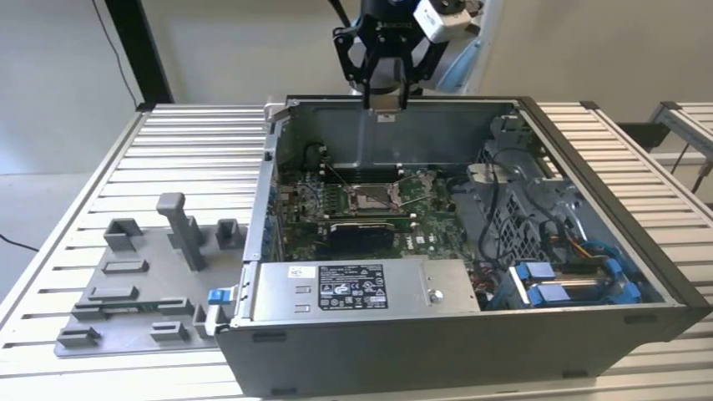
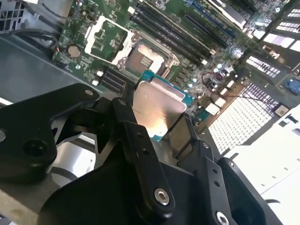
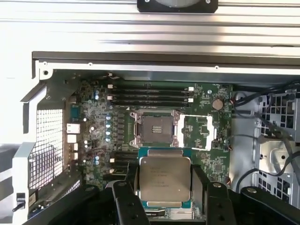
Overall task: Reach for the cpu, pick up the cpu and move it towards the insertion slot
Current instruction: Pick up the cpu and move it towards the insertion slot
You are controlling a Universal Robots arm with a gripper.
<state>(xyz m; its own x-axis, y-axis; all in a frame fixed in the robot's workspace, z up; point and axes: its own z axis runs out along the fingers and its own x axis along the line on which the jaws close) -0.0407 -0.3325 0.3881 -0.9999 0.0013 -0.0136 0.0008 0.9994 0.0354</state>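
Note:
My gripper (image 1: 386, 107) hangs above the open computer case, over its back wall. It is shut on the cpu (image 3: 165, 179), a thin square chip with a silvery top face, held by two opposite edges between the black fingers (image 3: 198, 183). In the second wrist view the cpu (image 2: 157, 108) sits between the same fingers (image 2: 125, 115). The insertion slot (image 1: 372, 196) lies below on the green board, its shiny metal frame swung open. In both wrist views the insertion slot (image 3: 154, 128) (image 2: 142, 58) shows just beyond the chip's far edge.
A silver power supply box (image 1: 356, 288) with a white label fills the case's front. A black block (image 1: 356, 236) sits just in front of the socket. Cables and blue drive brackets (image 1: 568, 284) crowd the exterior view's right. Grey fixture blocks (image 1: 145, 276) stand on the slatted table outside the case.

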